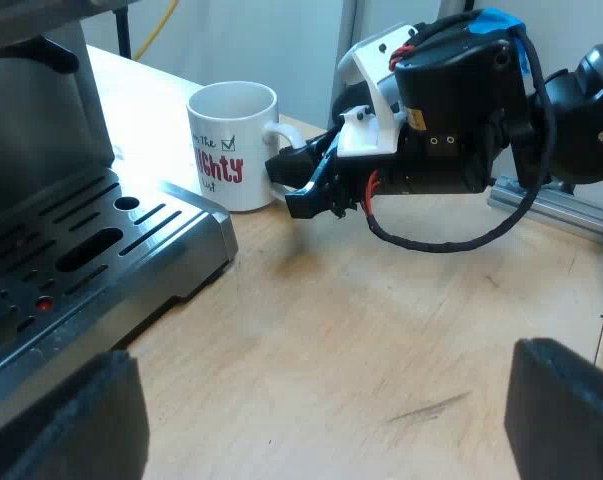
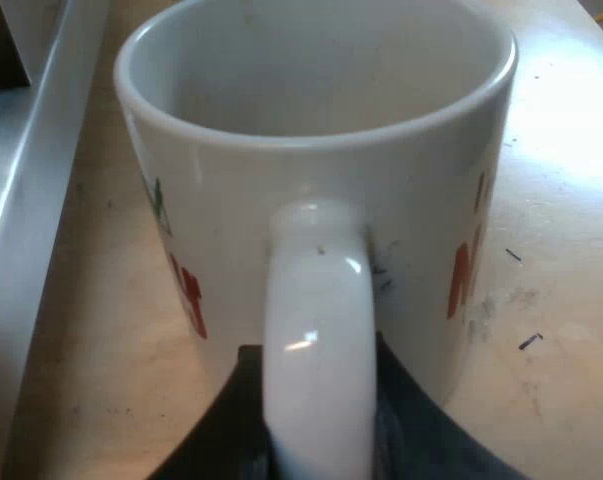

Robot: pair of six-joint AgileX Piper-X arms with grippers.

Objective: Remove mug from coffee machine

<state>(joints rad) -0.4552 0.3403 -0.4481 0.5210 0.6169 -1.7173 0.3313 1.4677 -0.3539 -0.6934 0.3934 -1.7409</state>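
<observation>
The white mug (image 1: 231, 145) stands upright on the wooden table (image 1: 401, 320), off the espresso machine (image 1: 41, 120) and just beside the corner of its metal drip tray (image 1: 131, 235). Taking the mug as a clock face with its handle (image 2: 319, 330) at six, the tray's edge runs past from about nine round to eleven. The right pincer (image 1: 293, 188) is at that handle. In the right wrist view its black fingers (image 2: 231, 420) press in from either side and grip it. Red and green lettering shows on the mug's wall. The left pincer (image 1: 321, 420) hangs over bare table, its fingers set wide apart and holding nothing.
</observation>
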